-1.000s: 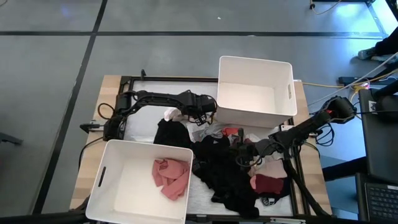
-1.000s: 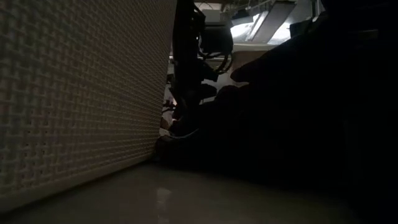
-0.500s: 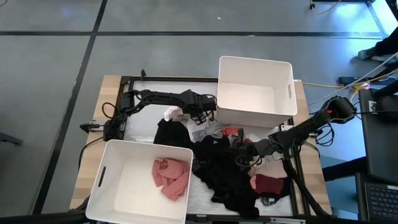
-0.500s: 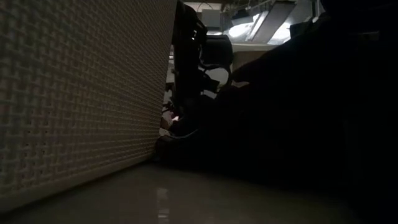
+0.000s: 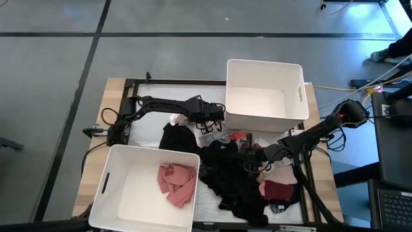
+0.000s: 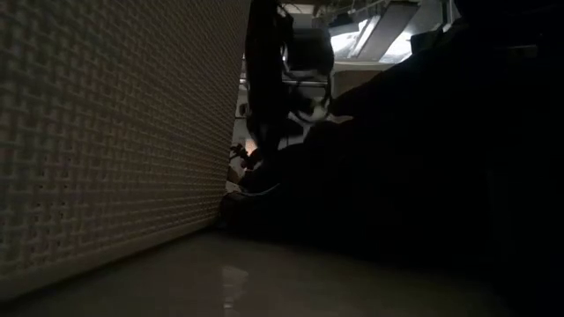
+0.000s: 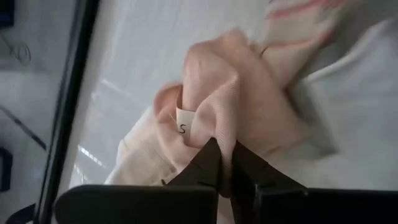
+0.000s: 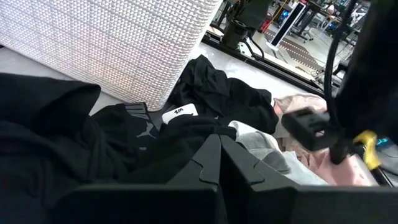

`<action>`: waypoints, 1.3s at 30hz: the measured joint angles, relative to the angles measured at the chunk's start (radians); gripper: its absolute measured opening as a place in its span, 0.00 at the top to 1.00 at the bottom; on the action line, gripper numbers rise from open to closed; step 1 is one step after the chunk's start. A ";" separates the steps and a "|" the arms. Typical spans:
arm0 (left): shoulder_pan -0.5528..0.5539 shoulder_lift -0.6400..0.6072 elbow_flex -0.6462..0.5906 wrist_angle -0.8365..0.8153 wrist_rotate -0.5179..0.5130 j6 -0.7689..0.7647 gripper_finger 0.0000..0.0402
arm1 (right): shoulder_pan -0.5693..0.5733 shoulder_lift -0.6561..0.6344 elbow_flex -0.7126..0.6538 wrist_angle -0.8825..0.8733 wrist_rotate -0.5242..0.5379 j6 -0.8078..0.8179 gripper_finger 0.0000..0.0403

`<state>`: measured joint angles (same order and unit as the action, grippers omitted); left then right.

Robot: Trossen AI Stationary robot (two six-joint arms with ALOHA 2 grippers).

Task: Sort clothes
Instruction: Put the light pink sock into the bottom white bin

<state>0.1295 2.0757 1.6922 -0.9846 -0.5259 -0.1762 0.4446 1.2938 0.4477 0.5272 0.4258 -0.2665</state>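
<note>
far bin [image 5: 264, 94] beside left tool [image 5: 207, 124] | black garments [image 5: 228, 174] between bins

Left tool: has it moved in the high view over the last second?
Yes. The left tool, now shut on a pale pink garment, has moved only very slightly, still beside the far white bin.

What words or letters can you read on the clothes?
"S": on the small white tag of the pale pink garment pinched by the left gripper.
White label on the black clothes: dark marks, too small to read.
Pale logo on the black clothes: a shape, no readable letters.
</note>
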 joint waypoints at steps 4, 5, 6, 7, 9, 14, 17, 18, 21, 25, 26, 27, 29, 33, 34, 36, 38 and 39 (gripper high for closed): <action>-0.040 -0.056 0.017 -0.010 -0.002 -0.007 0.99 | 0.000 0.000 0.000 -0.004 0.000 0.000 0.99; -0.050 -0.072 0.022 -0.009 -0.002 -0.007 0.99 | 0.000 0.000 0.000 -0.002 0.000 0.000 0.99; -0.061 -0.088 0.027 -0.010 -0.002 -0.007 0.99 | 0.000 0.000 0.000 -0.003 0.000 0.000 0.99; -0.071 -0.108 0.033 -0.013 -0.002 -0.007 0.99 | 0.000 0.000 0.000 -0.003 0.000 0.000 0.99; -0.093 -0.142 0.043 -0.024 -0.002 -0.012 0.99 | 0.000 0.000 0.000 -0.003 0.000 0.000 0.99; -0.145 -0.233 0.051 -0.026 -0.003 -0.025 0.99 | 0.000 0.000 0.000 -0.002 0.000 0.000 0.99; -0.177 -0.293 0.051 -0.030 -0.003 -0.037 0.99 | 0.000 0.000 0.000 -0.002 0.001 0.000 0.99; -0.188 -0.313 0.051 -0.028 -0.004 -0.048 0.99 | 0.000 0.000 0.000 -0.002 0.001 0.000 0.99; -0.224 -0.373 0.051 -0.028 -0.004 -0.062 0.99 | 0.000 0.000 0.000 -0.002 0.001 0.000 0.99; -0.285 -0.450 0.051 -0.029 -0.004 -0.072 0.99 | 0.000 0.000 0.000 -0.002 0.001 0.000 0.99; -0.303 -0.467 0.051 -0.029 -0.004 -0.075 0.99 | 0.000 0.000 0.000 -0.002 0.001 0.000 0.99; -0.321 -0.485 0.051 -0.030 -0.004 -0.075 0.99 | 0.000 0.000 0.000 -0.002 0.001 0.000 0.99; -0.364 -0.519 0.051 -0.030 -0.003 -0.061 0.99 | 0.000 0.000 0.000 -0.002 0.002 0.000 0.99; -0.453 -0.576 0.051 -0.030 -0.003 -0.052 0.99 | 0.000 0.000 0.000 -0.002 0.002 0.000 0.99; -0.476 -0.587 0.051 -0.030 -0.002 -0.060 0.99 | 0.000 0.000 0.000 -0.002 0.002 0.000 0.99; -0.524 -0.609 0.051 -0.031 -0.002 -0.082 0.99 | 0.000 0.000 0.000 -0.001 0.002 0.000 0.99; -0.577 -0.627 0.051 -0.031 -0.002 -0.106 0.99 | 0.000 0.000 0.000 -0.002 0.003 0.000 0.99; -0.604 -0.633 0.051 -0.031 -0.002 -0.120 0.99 | 0.000 0.000 0.000 -0.002 0.003 0.000 0.99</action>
<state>-0.4742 1.4431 1.7428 -1.0159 -0.5274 -0.2959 0.4446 1.2942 0.4477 0.5255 0.4286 -0.2668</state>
